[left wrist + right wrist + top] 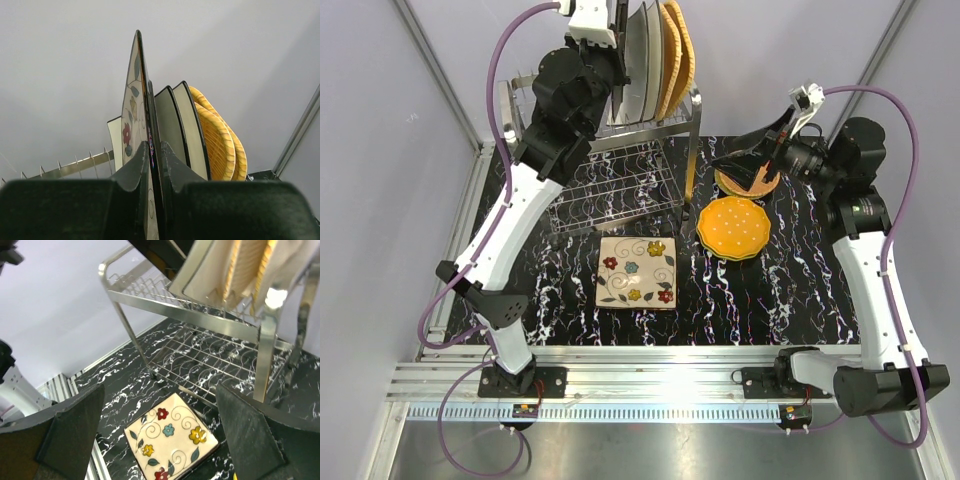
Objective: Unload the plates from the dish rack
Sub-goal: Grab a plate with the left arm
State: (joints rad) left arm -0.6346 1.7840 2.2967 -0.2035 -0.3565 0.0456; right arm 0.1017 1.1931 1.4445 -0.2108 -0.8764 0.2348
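On the dish rack | left gripper pinching floral plate | right gripper wide

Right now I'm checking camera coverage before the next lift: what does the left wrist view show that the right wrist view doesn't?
Only the left wrist view: the left gripper closed on the edge of the upright floral plate, seen nearly edge-on. Only the right wrist view: the open right gripper, the flat floral plate lying on the black marbled table, and the lower shelf of the rack. Both: the dish rack with its top prongs, and the white plates and woven plates standing in it.
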